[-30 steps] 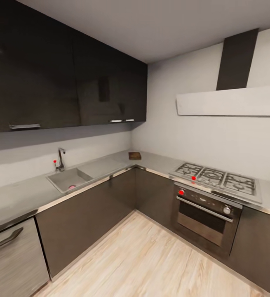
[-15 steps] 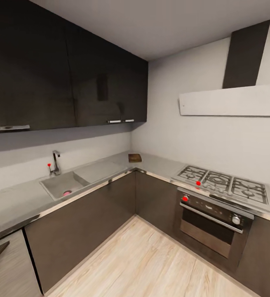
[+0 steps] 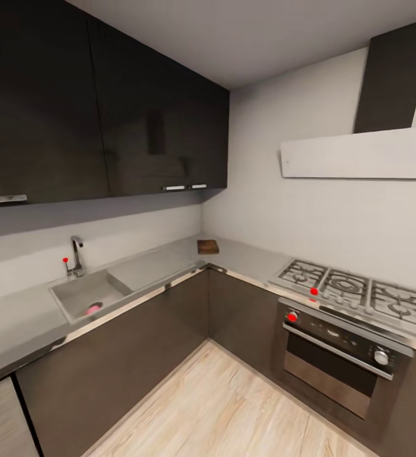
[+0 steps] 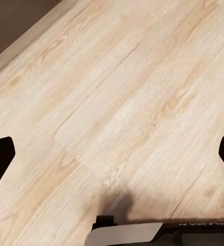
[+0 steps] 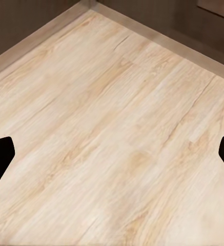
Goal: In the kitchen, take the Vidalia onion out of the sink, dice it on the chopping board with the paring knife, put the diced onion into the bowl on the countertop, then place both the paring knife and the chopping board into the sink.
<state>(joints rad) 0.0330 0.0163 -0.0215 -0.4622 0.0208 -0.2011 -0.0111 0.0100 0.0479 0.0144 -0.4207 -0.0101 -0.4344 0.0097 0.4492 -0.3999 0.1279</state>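
An L-shaped kitchen. The Vidalia onion (image 3: pixel 93 308) lies in the sink (image 3: pixel 74 294), set in the grey bench (image 3: pixel 246 257); the chopping board (image 3: pixel 208 246) sits in the far corner. Both claws (image 4: pixel 112 154) (image 5: pixel 112 154) hang spread wide and empty over wooden floor (image 3: pixel 233 406). Approaching well likely means stopping square to the sink.

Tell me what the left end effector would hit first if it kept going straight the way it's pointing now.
Most likely the wooden floor. The left wrist view looks straight at pale planks between the open left end effector fingertips, and nothing lies in between. How far off the floor is cannot be judged.
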